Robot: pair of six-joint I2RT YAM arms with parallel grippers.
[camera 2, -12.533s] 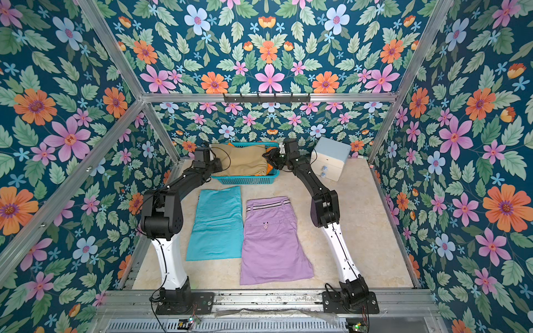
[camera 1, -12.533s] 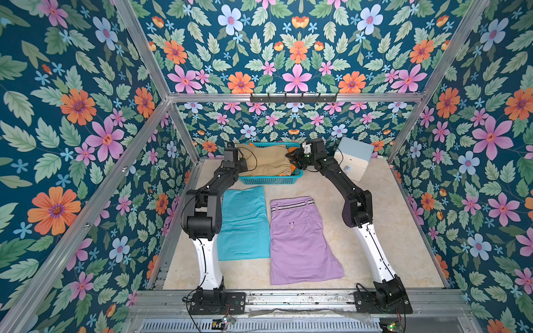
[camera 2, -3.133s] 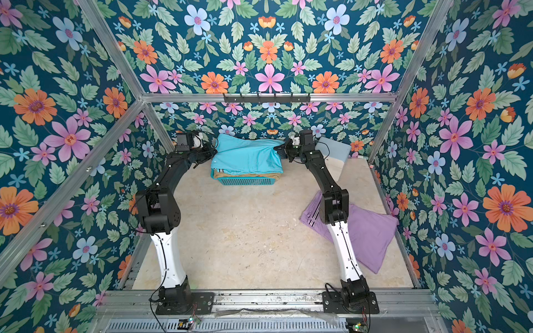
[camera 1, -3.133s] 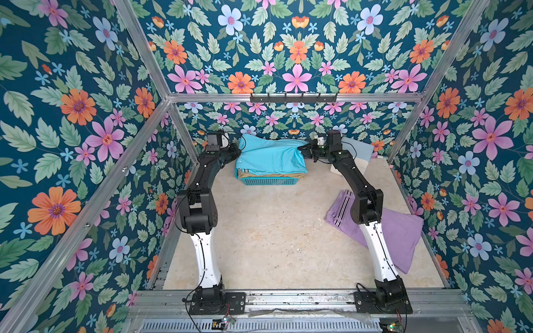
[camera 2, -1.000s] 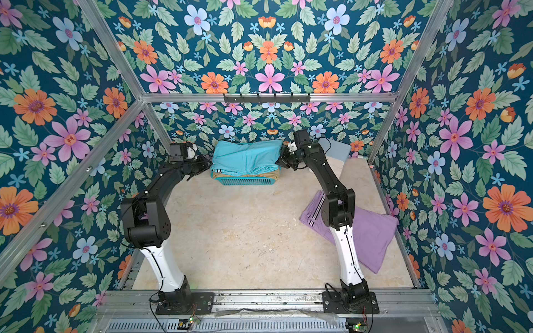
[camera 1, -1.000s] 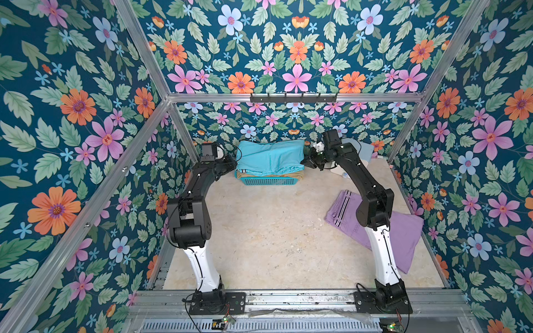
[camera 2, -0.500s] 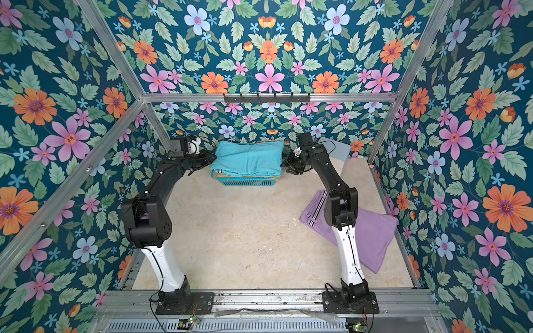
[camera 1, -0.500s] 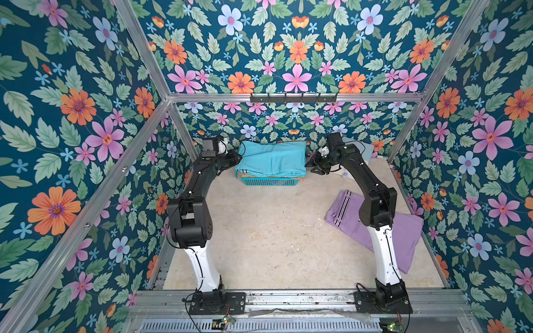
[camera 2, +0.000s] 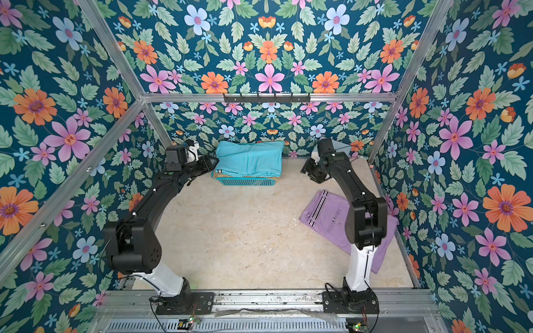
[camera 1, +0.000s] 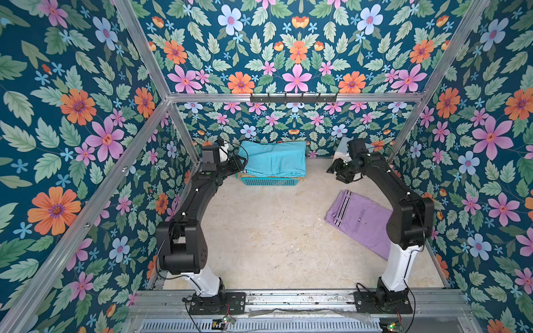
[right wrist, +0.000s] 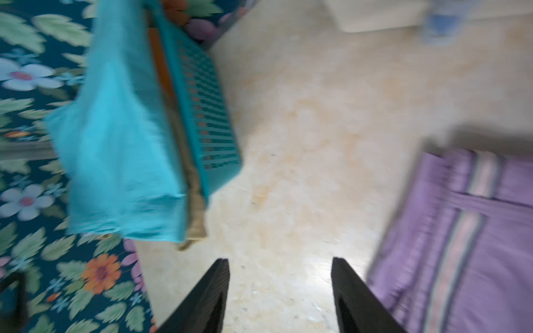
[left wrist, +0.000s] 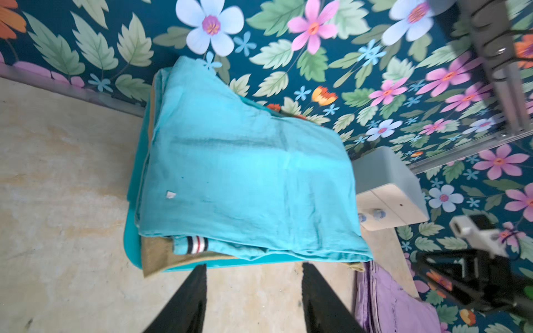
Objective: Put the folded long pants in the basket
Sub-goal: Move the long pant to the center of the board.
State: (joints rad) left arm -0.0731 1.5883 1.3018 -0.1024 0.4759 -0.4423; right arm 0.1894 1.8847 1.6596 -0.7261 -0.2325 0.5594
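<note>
The turquoise folded long pants [camera 1: 272,158] [camera 2: 249,158] [left wrist: 245,178] lie on top of the pile in the teal basket [camera 1: 266,181] [camera 2: 245,181] at the back wall. A tan pair's edge [left wrist: 155,253] sticks out beneath them. The lilac pants [camera 1: 357,219] [camera 2: 326,219] [right wrist: 467,230] with the striped waistband lie on the floor at the right, partly behind my right arm. My left gripper [camera 1: 240,163] [left wrist: 253,271] is open just off the basket's left end, holding nothing. My right gripper [camera 2: 304,170] [right wrist: 279,265] is open over bare floor between the basket and the lilac pants.
A small white-and-blue drawer box [left wrist: 386,187] [camera 2: 340,145] stands in the back right corner, behind my right wrist. A black hook rail [camera 1: 292,98] runs along the back frame. Flowered walls close in three sides, and beige floor [camera 1: 268,236] lies between the arms.
Both grippers have opened and let go of the turquoise pants, which now rest on the basket pile. The right gripper has drawn away to the right and the left has backed off slightly.
</note>
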